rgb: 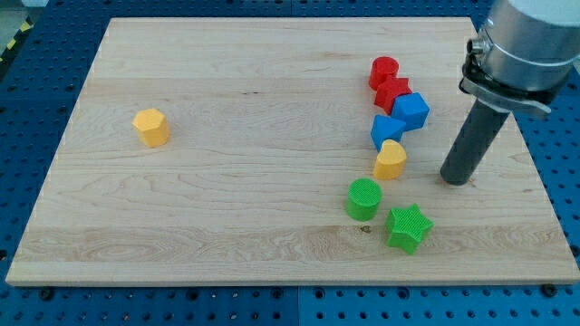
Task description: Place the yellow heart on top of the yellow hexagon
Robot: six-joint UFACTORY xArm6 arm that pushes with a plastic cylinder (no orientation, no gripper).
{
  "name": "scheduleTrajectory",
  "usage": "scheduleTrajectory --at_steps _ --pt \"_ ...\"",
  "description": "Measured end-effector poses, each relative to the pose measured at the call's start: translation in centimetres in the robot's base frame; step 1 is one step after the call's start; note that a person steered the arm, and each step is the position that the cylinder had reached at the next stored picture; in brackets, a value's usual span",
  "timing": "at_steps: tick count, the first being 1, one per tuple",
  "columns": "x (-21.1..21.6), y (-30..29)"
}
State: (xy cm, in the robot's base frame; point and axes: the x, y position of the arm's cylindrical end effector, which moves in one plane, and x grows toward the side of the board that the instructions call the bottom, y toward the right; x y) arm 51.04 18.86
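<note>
The yellow heart (391, 160) lies right of the board's middle, touching a blue block (386, 129) just above it. The yellow hexagon (150, 127) sits alone far off at the view's left. My tip (456, 179) rests on the board to the right of the yellow heart, a short gap away and not touching it. The dark rod rises from it toward the view's upper right.
A blue cube (411, 110), a red block (392, 92) and a red cylinder (383, 71) cluster above the heart. A green cylinder (363, 198) and a green star (407, 226) lie below it. The wooden board (272, 226) sits on a blue perforated table.
</note>
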Motion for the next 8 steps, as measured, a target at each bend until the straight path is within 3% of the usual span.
scheduleTrajectory --at_steps 1,3,4,6,8 --pt "0.1 -4.3" --pt "-5.1 -17.8" --pt "-6.2 -17.9" --pt "-2.4 -10.1" --pt "-1.3 -2.5"
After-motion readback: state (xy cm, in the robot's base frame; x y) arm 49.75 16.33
